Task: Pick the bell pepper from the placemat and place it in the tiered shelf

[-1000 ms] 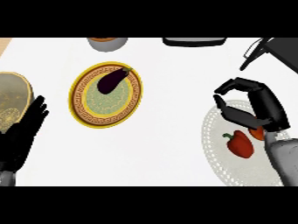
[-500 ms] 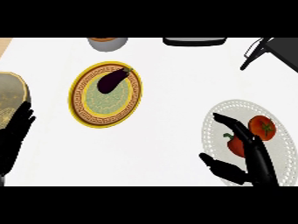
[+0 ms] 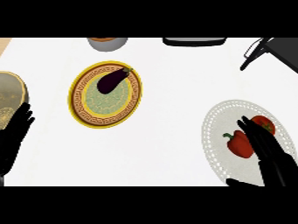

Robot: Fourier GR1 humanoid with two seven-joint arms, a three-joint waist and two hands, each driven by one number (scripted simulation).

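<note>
Nothing is done yet — the red bell pepper (image 3: 240,144) still lies on the round white lace-edged placemat (image 3: 217,131), ungrasped. The black right hand (image 3: 270,151) lies just beside it over the placemat, fingers straight and spread. Far beyond the placemat, the dark tiered shelf (image 3: 292,54) waits — lift and placement remain

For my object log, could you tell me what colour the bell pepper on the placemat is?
Red, with a small green stem; the bell pepper shows best in the head view.
</note>
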